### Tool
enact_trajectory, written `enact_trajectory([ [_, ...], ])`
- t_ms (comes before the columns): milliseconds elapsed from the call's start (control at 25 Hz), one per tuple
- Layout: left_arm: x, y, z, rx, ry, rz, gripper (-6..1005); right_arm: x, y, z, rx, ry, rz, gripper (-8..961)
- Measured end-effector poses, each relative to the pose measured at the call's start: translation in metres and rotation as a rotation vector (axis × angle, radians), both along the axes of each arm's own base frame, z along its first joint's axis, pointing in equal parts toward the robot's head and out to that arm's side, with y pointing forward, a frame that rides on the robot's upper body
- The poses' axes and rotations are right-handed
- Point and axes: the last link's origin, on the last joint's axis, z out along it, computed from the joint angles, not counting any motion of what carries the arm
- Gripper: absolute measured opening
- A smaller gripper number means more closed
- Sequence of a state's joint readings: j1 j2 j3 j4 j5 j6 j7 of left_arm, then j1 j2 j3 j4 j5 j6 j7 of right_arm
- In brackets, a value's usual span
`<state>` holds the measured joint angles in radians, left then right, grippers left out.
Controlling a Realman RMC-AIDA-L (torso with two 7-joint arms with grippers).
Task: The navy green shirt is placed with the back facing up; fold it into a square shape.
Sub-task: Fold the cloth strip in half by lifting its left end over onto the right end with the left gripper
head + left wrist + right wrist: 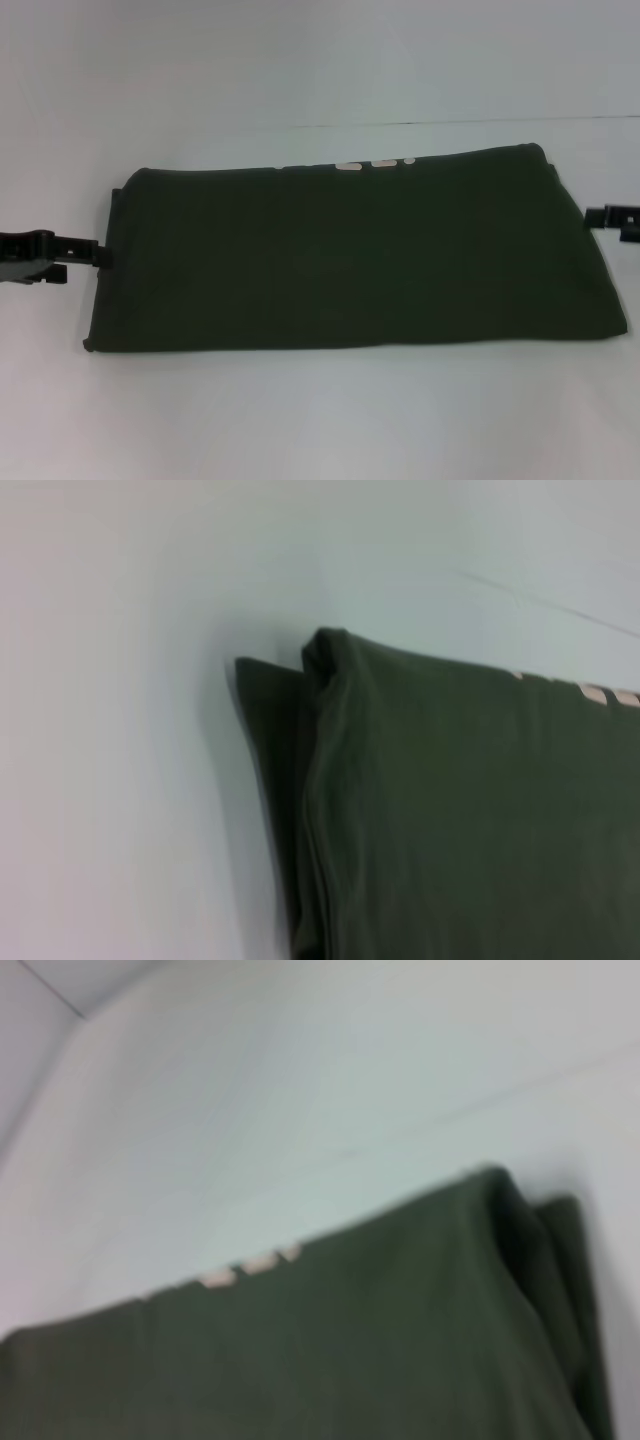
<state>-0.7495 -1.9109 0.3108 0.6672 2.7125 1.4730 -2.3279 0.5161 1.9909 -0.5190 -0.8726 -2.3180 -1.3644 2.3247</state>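
Folding looks partly done: the navy green shirt [350, 255] lies on the white table [320, 420] as a wide rectangle, cream lettering [350, 165] peeking at its far edge. Left gripper [100, 255] touches its left end, right gripper [592, 218] waits beside the right end; finger positions cannot be told. A crosswise fold seems left to reach a square.

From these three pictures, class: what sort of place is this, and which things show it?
Probably a lab or test bench for cloth folding: a bare white table, one folded green shirt laid flat on it, and the left gripper and right gripper at its two ends.
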Motion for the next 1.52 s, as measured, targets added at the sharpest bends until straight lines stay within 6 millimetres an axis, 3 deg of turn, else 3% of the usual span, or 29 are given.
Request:
enact_trajectory([
  [320, -0.001, -0.004, 0.003, 0.006, -0.052, 0.1, 890, -0.013, 0.006, 0.003, 0.074, 0.084, 0.188, 828],
  [840, -0.024, -0.048, -0.01, 0.041, -0.378, 0.361, 890, -0.015, -0.002, -0.008, 0.036, 0.044, 0.423, 832],
  [1040, -0.03, -0.058, -0.016, 0.038, -0.393, 0.404, 891, -0.023, -0.006, -0.011, -0.001, 0.031, 0.535, 834],
  [1240, -0.038, -0.063, -0.021, 0.054, -0.378, 0.435, 891, -0.03, -0.015, -0.021, -0.062, 0.011, 0.655, 934],
  [1520, -0.044, -0.064, -0.021, 0.077, -0.369, 0.451, 891, -0.034, -0.033, -0.025, -0.115, 0.023, 0.804, 930],
])
